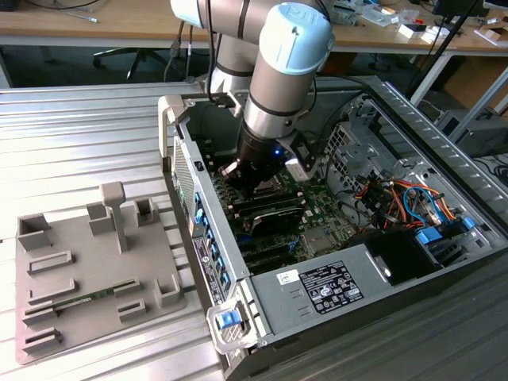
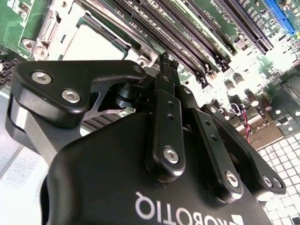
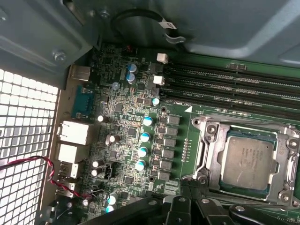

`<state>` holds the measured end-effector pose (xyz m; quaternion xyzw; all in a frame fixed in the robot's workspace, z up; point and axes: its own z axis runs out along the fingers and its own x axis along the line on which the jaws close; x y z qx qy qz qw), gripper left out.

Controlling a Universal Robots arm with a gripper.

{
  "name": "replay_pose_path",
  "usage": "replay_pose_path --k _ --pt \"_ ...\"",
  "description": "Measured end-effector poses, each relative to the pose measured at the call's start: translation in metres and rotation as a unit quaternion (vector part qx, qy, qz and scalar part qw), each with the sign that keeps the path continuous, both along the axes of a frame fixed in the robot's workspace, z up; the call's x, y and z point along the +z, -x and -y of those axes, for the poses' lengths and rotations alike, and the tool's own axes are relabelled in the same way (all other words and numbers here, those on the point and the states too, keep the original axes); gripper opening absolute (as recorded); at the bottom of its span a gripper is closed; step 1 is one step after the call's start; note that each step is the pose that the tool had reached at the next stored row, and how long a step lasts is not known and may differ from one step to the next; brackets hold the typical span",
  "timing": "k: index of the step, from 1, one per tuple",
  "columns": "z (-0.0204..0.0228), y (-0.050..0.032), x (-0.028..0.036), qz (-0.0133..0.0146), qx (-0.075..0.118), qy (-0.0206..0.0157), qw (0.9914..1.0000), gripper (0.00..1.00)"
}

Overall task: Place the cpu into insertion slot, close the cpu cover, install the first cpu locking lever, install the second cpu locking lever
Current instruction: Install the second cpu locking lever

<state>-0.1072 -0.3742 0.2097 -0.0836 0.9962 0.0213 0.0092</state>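
Observation:
The cpu [image 3: 247,162], a silvery-grey square chip, lies in the insertion slot [image 3: 225,187] on the green motherboard. The shiny metal cpu cover [image 3: 209,140] lies flat around it, and the chip shows through its window. Chip and cover [image 2: 89,44] also appear in the second wrist view, just beyond the fingertips. My gripper [image 2: 165,63] hangs low over the board beside the socket. Its black fingers [image 2: 164,108] are drawn together with nothing between them. In the exterior view the gripper [image 1: 255,184] reaches down inside the open computer case [image 1: 238,262].
Long black memory slots [image 3: 234,82] run beside the socket. Capacitors and port blocks [image 3: 75,133] stand on the board near the perforated case wall [image 3: 23,140]. Coloured cables and drive bays [image 1: 413,198] fill the case's far end. A grey fixture tray [image 1: 87,270] lies outside the case.

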Motion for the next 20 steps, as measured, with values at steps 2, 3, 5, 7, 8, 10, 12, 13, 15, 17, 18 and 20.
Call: replay_pose_path --k 2,3,5,7,8,10,12,13,15,17,18,20 --pt "-0.001 0.0 -0.0011 -0.0001 0.001 0.0001 1.0 0.11" --pt "-0.0016 0.0 -0.0017 0.0 0.002 0.0 1.0 0.11" --pt "-0.0037 0.0 -0.0029 0.0 0.004 0.0 0.99999 0.11" --pt "-0.0059 0.0 -0.0036 0.0 0.006 0.0 0.99998 0.11" --pt "-0.0067 0.0 -0.0039 0.0 0.007 0.0 0.99998 0.11" --pt "-0.0079 -0.0001 -0.0052 0.0 0.009 -0.0001 0.99996 0.11" --pt "-0.0079 -0.0001 -0.0061 0.0 0.01 0.0 0.99995 0.11" --pt "-0.0079 0.0 -0.0068 -0.0001 0.011 0.0 0.99994 0.11" --pt "-0.0079 0.0 -0.0084 0.0 0.013 0.0 0.99992 0.11" --pt "-0.0079 0.0 -0.0094 -0.0001 0.014 0.0001 0.9999 0.11" --pt "-0.008 0.0 -0.0094 0.0 0.015 0.0001 0.99989 0.11" --pt "-0.0089 0.0 -0.0086 -0.0001 0.019 0.0001 0.99982 0.11"
